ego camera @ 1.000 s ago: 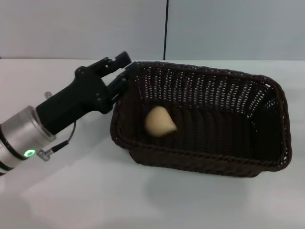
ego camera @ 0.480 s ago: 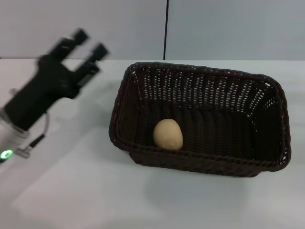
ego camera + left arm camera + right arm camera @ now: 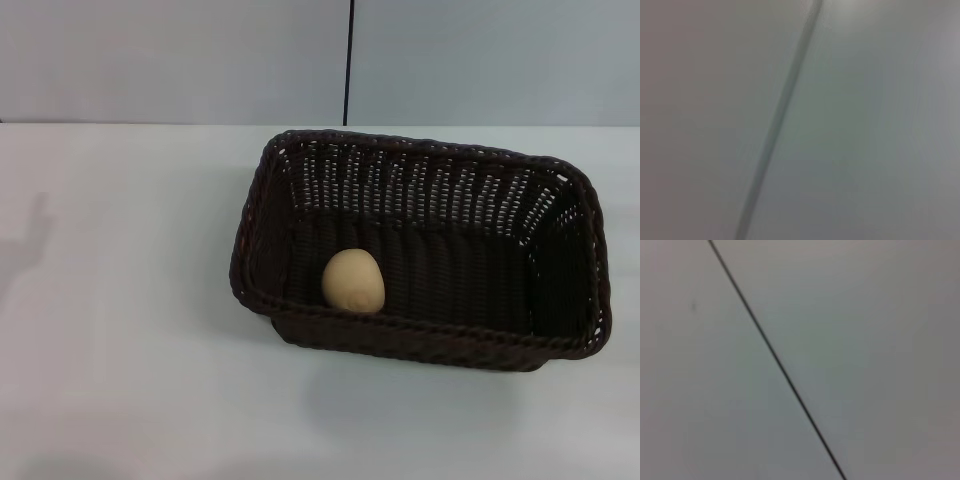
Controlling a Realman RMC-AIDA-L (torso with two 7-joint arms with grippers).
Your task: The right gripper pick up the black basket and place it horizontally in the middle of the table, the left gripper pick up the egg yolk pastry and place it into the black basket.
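Nearest, the table [image 3: 120, 400] lay bare and white. Farther back stood the basket [image 3: 420, 330], its long side across the head view, and the pastry [image 3: 353, 281] rested inside against its near wall. Neither gripper was visible, so their fingers could not be judged.
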